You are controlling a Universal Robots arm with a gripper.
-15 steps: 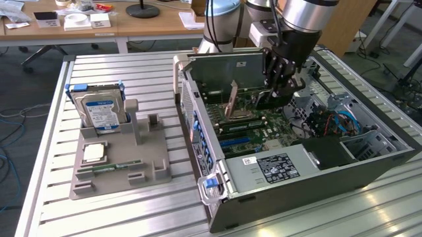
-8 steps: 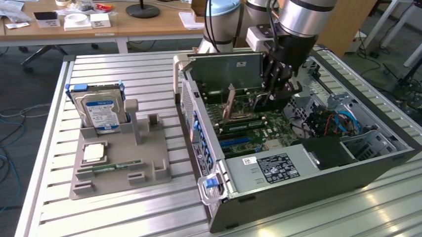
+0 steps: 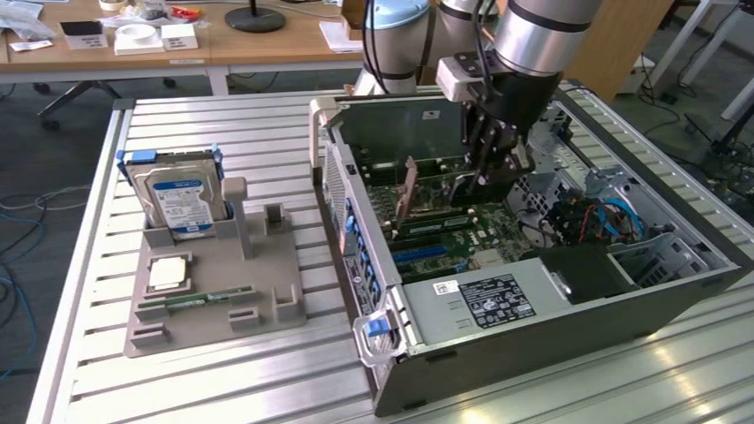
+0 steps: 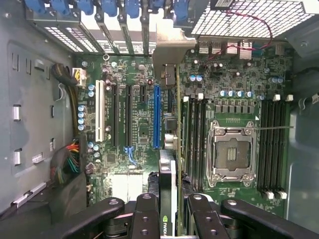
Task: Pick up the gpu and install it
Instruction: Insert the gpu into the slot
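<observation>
One claw, part-closed on the gpu, holds the card edge-on over the motherboard inside an open computer case. The case lies on a slatted aluminium table, with office desks beyond. A blue expansion slot runs just beside the card, memory slots flank its other side, and the case walls stand near the claw.

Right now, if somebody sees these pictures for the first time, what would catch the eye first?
The arm's gripper reaches down into the open computer case, shut on the gpu, which stands on edge over the motherboard, close beside a long blue slot. On the exterior view's left, a hard drive with a blue label stands upright in a grey holder.
</observation>
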